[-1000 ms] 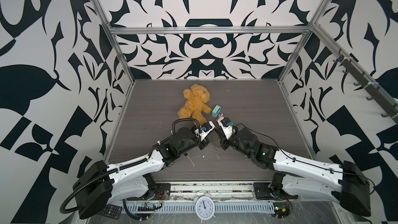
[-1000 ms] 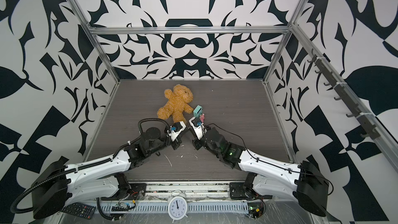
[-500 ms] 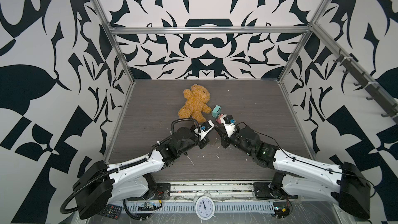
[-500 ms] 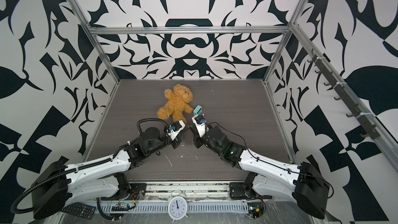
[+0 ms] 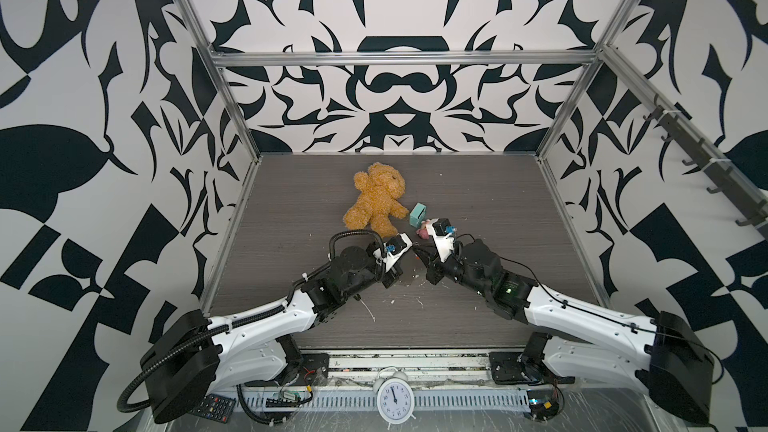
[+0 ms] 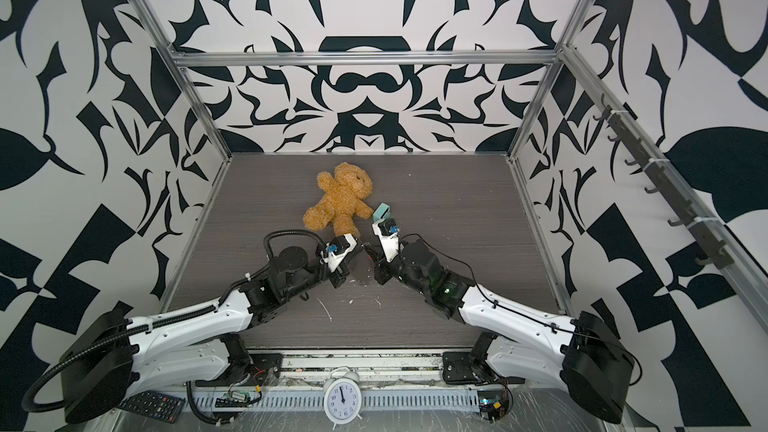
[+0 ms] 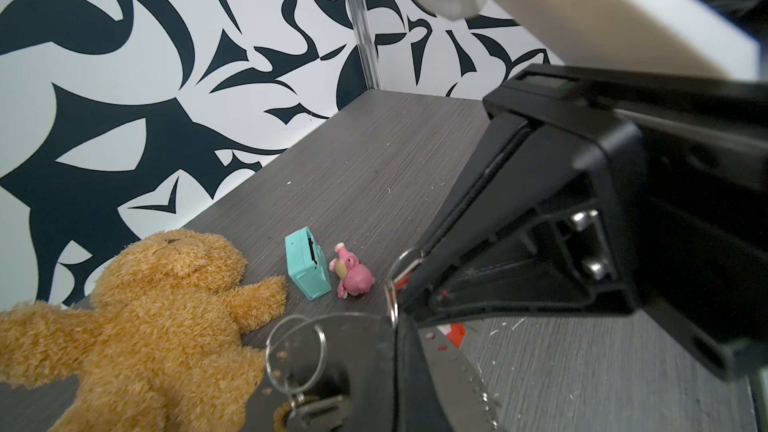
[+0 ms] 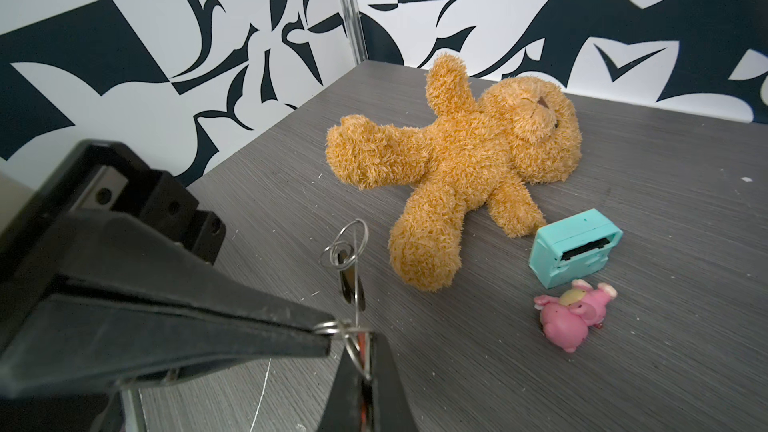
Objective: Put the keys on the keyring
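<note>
My two grippers meet tip to tip over the middle of the table in both top views. The left gripper (image 5: 409, 252) (image 7: 395, 326) is shut on the keyring's end; its grey dotted strap (image 7: 469, 371) (image 6: 359, 274) curves round the jaws. One silver ring (image 7: 295, 351) with a metal clasp stands free beside the fingers. The right gripper (image 5: 419, 257) (image 8: 360, 342) is shut on a red key (image 8: 362, 351), seen only as a red sliver between its fingers. A second thin ring (image 8: 332, 328) sits right where the two tips touch.
A tan teddy bear (image 5: 376, 201) (image 8: 457, 160) lies just behind the grippers. Beside it are a teal box (image 5: 417, 214) (image 7: 307, 268) and a pink figure (image 5: 424, 233) (image 8: 573, 315). A clock (image 5: 392, 392) and a remote control (image 5: 212, 407) lie at the front edge.
The right wrist has shifted slightly away from the front edge. The left arm has hardly moved. Both grips stay as they were.
</note>
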Robot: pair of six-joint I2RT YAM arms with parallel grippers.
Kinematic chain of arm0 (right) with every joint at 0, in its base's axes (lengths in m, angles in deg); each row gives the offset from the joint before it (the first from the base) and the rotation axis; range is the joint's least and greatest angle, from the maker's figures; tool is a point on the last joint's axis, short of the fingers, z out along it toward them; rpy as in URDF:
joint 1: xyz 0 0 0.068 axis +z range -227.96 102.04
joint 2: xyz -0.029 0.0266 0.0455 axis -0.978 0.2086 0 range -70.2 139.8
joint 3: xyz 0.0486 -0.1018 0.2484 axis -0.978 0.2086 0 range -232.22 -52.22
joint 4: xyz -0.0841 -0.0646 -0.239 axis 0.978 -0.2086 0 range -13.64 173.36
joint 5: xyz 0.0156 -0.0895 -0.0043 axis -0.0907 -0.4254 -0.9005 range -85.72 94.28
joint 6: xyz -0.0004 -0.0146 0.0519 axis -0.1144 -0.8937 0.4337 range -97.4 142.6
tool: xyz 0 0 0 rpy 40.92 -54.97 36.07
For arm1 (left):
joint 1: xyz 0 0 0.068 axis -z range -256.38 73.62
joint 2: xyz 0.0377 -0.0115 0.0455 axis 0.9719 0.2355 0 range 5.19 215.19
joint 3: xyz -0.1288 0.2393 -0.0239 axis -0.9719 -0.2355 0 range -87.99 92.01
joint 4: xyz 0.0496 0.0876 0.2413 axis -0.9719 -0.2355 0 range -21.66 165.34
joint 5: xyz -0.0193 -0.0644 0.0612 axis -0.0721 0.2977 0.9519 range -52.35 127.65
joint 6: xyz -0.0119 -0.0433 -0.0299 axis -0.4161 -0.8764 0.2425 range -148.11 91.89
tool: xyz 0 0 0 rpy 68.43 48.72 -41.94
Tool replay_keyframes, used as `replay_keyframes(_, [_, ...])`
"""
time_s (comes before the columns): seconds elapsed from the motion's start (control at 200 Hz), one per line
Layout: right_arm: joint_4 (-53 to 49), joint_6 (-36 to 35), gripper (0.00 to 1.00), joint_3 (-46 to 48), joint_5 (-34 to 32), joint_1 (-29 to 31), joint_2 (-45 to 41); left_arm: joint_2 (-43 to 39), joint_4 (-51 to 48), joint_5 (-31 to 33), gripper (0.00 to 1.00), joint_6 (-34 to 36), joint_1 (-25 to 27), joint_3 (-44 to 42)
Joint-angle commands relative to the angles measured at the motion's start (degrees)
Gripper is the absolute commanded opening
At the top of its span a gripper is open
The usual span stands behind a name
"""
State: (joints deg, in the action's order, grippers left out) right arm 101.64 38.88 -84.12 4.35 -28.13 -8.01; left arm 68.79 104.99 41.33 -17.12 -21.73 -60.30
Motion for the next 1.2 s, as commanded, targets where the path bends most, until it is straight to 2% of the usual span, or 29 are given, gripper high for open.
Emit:
replay_keyframes(0.0, [-1.32, 3.42, 0.0, -1.23, -5.31, -4.0, 1.41, -2.33, 3.84, -2.02, 0.0, 0.53, 0.1, -0.89])
replay_keyframes(0.315, [-1.2, 1.45, 0.0, -1.55, -0.78, -4.74, 0.09, -1.73, 3.31, -1.77, 0.0, 0.14, 0.1, -0.29])
replay_keyframes(0.38, [-0.34, 0.67, 0.0, -1.25, 0.67, -4.74, -0.61, -1.48, 3.11, -1.73, 0.11, 0.01, 0.1, -0.02])
replay_keyframes(0.75, [0.53, -0.64, 0.0, -0.8, 1.54, -4.23, -1.99, -4.07, 2.65, -1.13, 0.26, -0.06, 0.1, -0.43])
replay_keyframes(0.92, [0.73, -0.83, 0.0, -0.66, 1.59, -4.04, -2.08, -6.97, 3.85, -1.39, 0.28, 0.35, 0.1, -2.07])
replay_keyframes(1.195, [1.22, -1.46, 0.0, -0.47, 1.96, -3.68, -2.32, -5.76, 4.02, -3.63, 0.28, 0.44, 0.1, -1.41])
